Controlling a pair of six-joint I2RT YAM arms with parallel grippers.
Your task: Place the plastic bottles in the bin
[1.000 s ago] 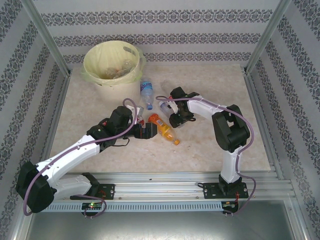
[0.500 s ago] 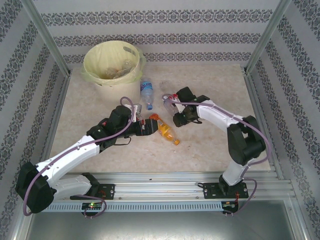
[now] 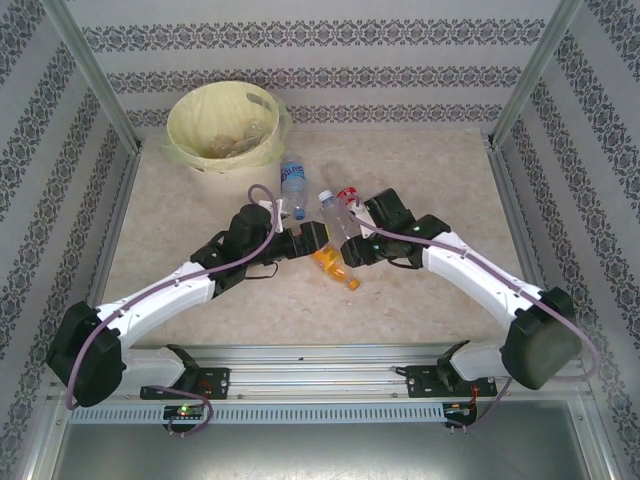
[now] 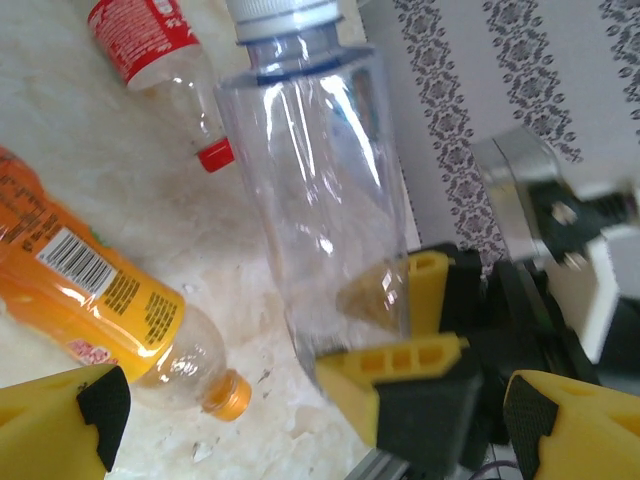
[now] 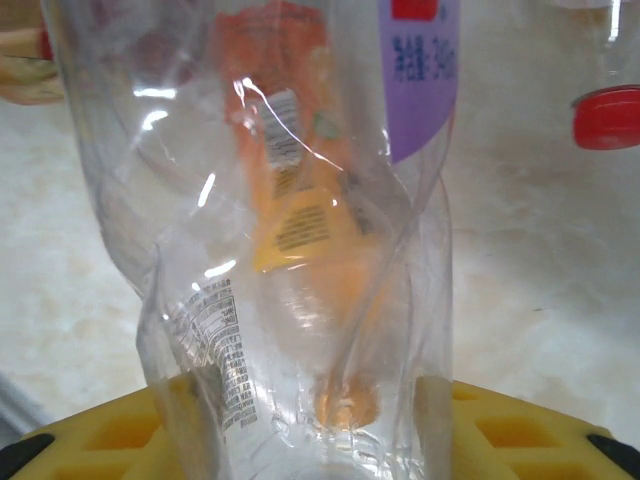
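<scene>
Both arms reach in from the near edge and meet at mid-surface, their wrists almost touching. The left gripper (image 3: 318,240) has its jaws spread wide, holding nothing. The right gripper (image 3: 347,245) has its yellow fingers (image 4: 400,365) clamped on a bottle (image 3: 331,213).

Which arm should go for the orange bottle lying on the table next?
Right, once it has handed over the clear bottle. The left fingers are open above the table to take it; the right fingers are shut on the clear bottle.
</scene>
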